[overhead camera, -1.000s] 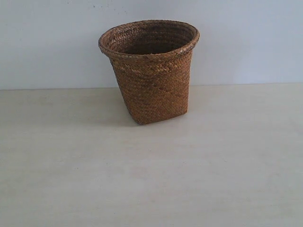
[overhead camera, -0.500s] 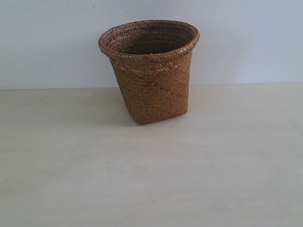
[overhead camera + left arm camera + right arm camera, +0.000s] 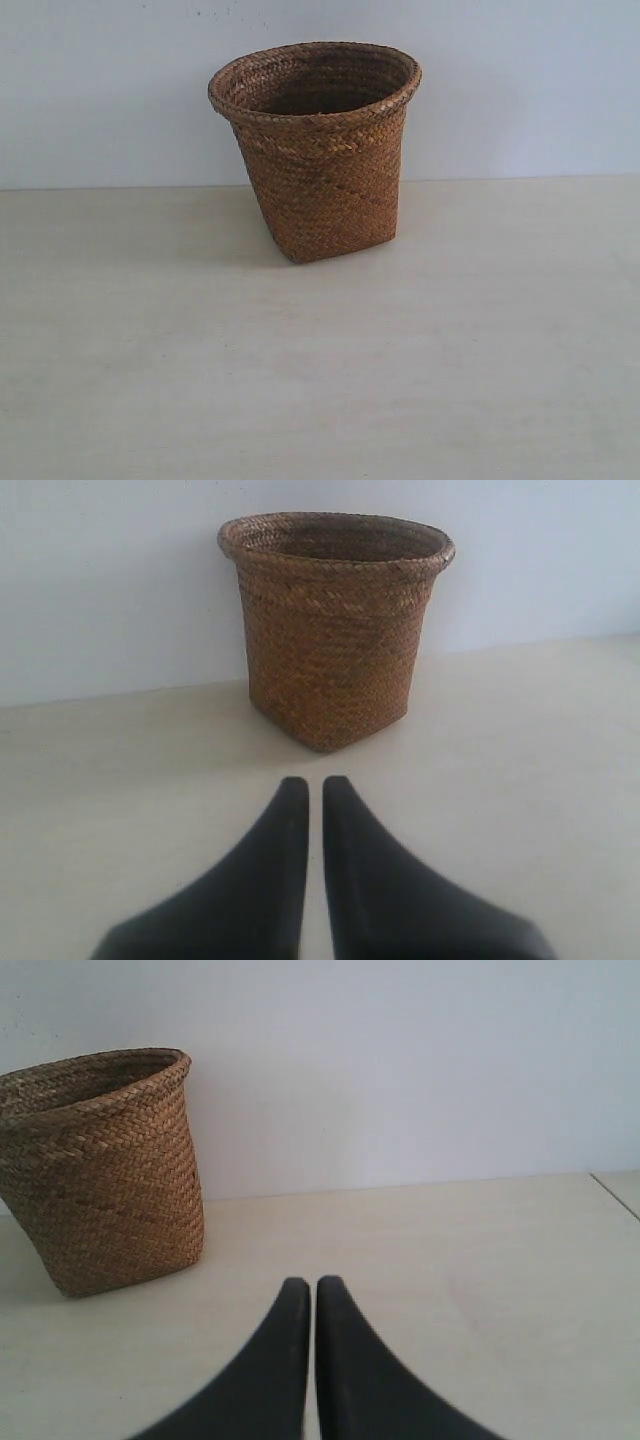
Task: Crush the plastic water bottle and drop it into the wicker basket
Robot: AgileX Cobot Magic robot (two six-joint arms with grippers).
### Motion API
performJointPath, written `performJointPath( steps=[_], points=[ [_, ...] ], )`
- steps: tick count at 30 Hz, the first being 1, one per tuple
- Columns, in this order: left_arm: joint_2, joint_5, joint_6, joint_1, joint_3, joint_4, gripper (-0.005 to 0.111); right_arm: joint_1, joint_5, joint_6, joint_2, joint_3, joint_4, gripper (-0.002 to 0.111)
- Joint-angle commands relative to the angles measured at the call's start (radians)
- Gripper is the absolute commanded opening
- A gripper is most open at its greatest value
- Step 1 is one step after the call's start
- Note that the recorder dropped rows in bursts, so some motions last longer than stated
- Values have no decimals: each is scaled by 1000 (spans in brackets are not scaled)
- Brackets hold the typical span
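The brown wicker basket (image 3: 318,160) stands upright at the back of the pale table, near the wall. It also shows in the left wrist view as the wicker basket (image 3: 335,630) and in the right wrist view as the wicker basket (image 3: 100,1175). The plastic water bottle is out of view in every frame. My left gripper (image 3: 308,785) is shut with nothing between its black fingers, a short way in front of the basket. My right gripper (image 3: 303,1285) is shut and empty too, off to the basket's right. Neither gripper shows in the exterior view.
The pale wooden table (image 3: 320,380) runs up to a plain light wall (image 3: 520,80). A table edge or seam (image 3: 615,1192) shows far right in the right wrist view.
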Motion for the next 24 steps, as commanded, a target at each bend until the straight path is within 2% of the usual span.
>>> performJointPath(
  steps=[1,12,16,24],
  points=[
    [-3,-13,-8,1,3,-11,4,-4,-7,4,-5,2,5,0],
    [-3,-12,-15,1,3,-8,4,-4,-7,4,-5,2,5,0],
    [-3,8,-51,3,6,50,4,-4,-7,4,-5,2,5,0],
    [-56,-1,-110,141,87,50,4,-4,-12,4,-5,2,3,0]
  ],
)
